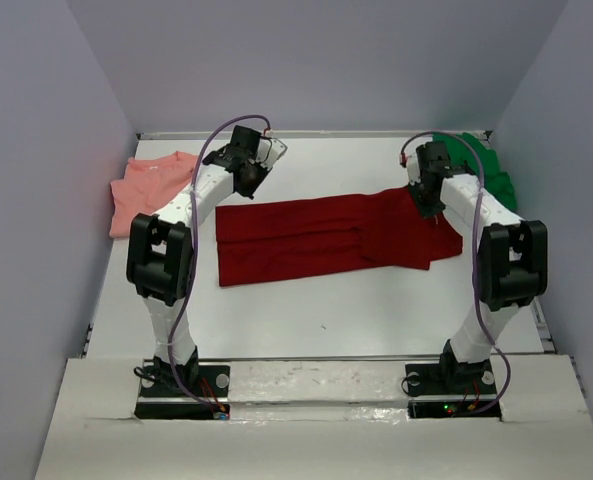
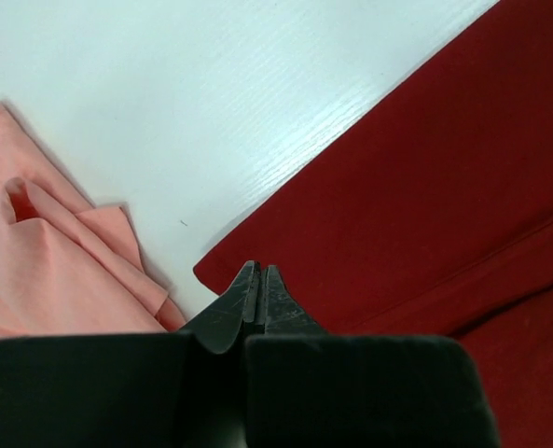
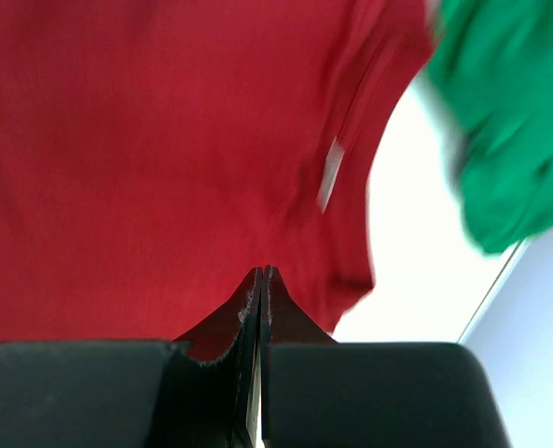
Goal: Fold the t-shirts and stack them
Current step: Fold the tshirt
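Red shirt [image 1: 326,235] is lying across the middle of the surface [image 1: 306,310], folded into a long band. The pink shirt [image 1: 151,190] is bunching at the far left and the green shirt [image 1: 486,165] is heaping in the far right corner.

If either claw is gripping only air or a single layer, a lift is likely going to drag the band crooked and undo the fold. The left corner is also sitting near the pink shirt, which could be getting snagged along with it.

Left claw [image 2: 260,280] is pressing its jaws fully together right at the red shirt's left corner. Right claw [image 3: 260,280] is likewise closed tight over the collar end. Whether either is pinching cloth, I cannot tell.
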